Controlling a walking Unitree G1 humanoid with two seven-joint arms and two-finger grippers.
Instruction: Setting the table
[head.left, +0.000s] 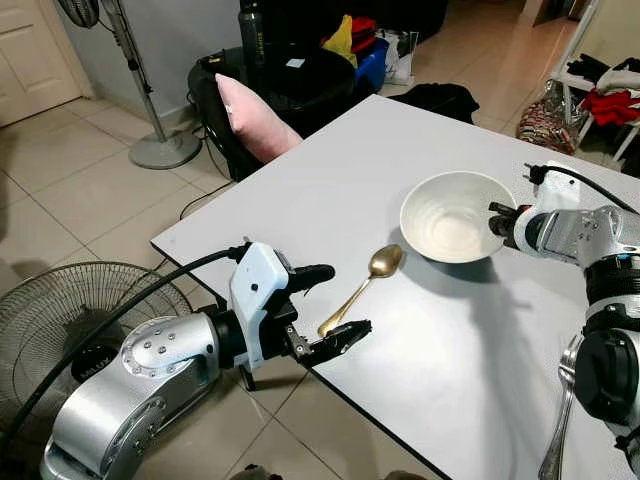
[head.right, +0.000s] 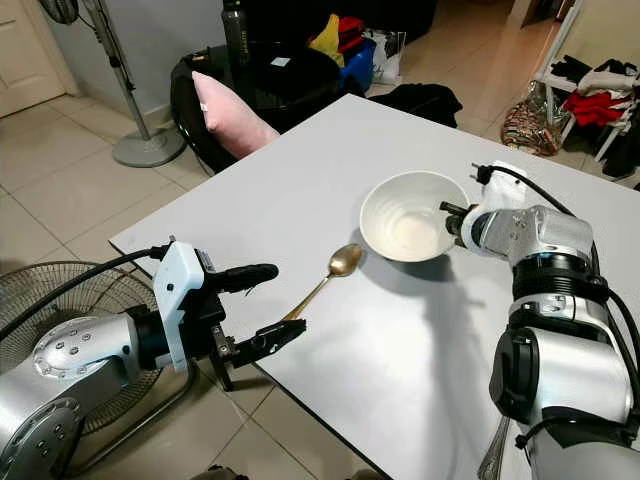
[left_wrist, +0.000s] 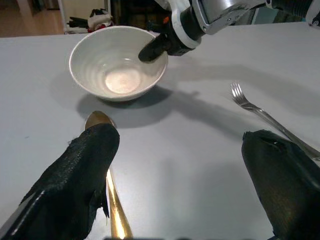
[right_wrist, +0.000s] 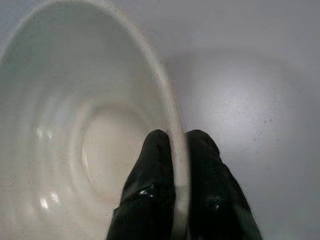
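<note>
Jaws on your left gripper (head.left: 322, 308) stand wide apart at the near edge of the tabletop (head.left: 330, 190), and the gold spoon (head.left: 362, 288) lies just ahead of them. Its handle end sits between the two fingers, closer to one, and its long axis runs straight away from the jaws, bowl end farthest, toward the white bowl (head.left: 455, 216). Your left arm is clearly the nearer one for it. Further right, your right gripper (right_wrist: 179, 150) is clamped on the bowl's rim, one finger inside, one outside. A fork (left_wrist: 265, 117) lies nearer to you, on that side.
</note>
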